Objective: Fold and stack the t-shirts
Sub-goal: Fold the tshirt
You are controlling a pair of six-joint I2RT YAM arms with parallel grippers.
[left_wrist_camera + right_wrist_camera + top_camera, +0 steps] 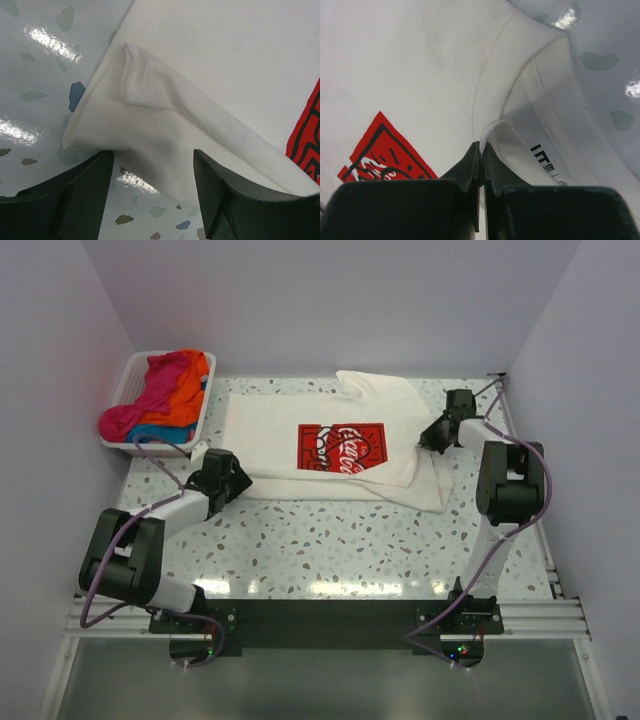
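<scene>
The left hand [151, 170] stood wide apart, holding nothing. Its two dark fingers [75, 200] sat low over the speckled bench [330, 540], and between them and just ahead lay a rumpled edge of the cream-white t-shirt [330, 445], the cloth doubled over into a soft fold there. Farther ahead of this hand and to its right, the edge of the red print [306, 135] showed on the flat cloth.

The right hand [482, 147] was pressed together, its fingertips clamped on a thin fold of the same shirt at the collar [492, 95]. The cloth rose in a small ridge straight into the closed tips. Just to the right of the tips the inside of the neck lay open, with a black neck label [543, 156] printed on it. To the left of this hand, the red print ran out across the chest.

From above, the shirt lay spread between the two hands, print upward, with the side near the right hand partly folded over. Beyond the left hand, at the far left corner of the bench, a white basket [124, 378] held the other t-shirts [170, 390], a heap of pink, orange and blue.
</scene>
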